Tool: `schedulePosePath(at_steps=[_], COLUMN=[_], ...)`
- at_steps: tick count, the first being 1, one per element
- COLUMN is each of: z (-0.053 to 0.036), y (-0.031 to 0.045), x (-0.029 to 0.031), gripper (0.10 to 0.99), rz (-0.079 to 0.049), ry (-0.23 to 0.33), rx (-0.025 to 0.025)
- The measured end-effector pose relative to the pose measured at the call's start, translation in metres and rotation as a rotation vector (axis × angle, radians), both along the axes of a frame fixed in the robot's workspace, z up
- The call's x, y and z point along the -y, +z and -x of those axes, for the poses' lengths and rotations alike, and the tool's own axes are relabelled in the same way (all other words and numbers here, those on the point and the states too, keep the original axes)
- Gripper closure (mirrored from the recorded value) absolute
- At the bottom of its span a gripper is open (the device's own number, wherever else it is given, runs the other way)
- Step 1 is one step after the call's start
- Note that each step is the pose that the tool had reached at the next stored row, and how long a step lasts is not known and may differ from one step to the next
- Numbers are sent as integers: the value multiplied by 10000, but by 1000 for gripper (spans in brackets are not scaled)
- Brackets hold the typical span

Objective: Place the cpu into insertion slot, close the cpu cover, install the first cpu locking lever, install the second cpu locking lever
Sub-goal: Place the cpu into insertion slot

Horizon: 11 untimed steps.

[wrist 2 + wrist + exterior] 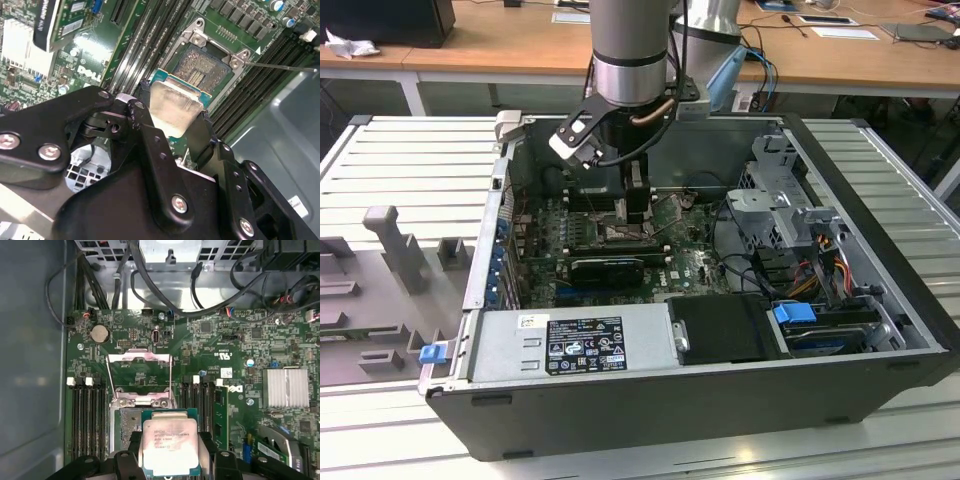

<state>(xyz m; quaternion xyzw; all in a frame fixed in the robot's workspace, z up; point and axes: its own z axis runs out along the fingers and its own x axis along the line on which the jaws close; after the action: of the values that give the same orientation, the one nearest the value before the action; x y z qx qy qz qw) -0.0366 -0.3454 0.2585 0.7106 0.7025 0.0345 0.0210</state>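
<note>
Chip (170, 446), clenched by its edges between the two black fingers (147, 130) of the claw (175, 120), sits poised over the open socket (206, 64), its metal cover (140, 371) swung back.

You'll see a dull, brushed silvery metal lid on the cpu (170, 447), edged in green board — the gripper (174, 114) is matt black with bright metal screw heads — while the cpu cover (140, 358) is thin, shiny bare metal and the circuit board (210, 347) a smooth, slightly glossy green.
</note>
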Motion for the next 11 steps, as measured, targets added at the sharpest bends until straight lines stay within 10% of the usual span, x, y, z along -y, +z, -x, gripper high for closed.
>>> schedulePosePath(at_steps=[11], z=[70], y=[-289], x=[-189], gripper=[557], rz=[-2], ry=[-1], rx=[1])
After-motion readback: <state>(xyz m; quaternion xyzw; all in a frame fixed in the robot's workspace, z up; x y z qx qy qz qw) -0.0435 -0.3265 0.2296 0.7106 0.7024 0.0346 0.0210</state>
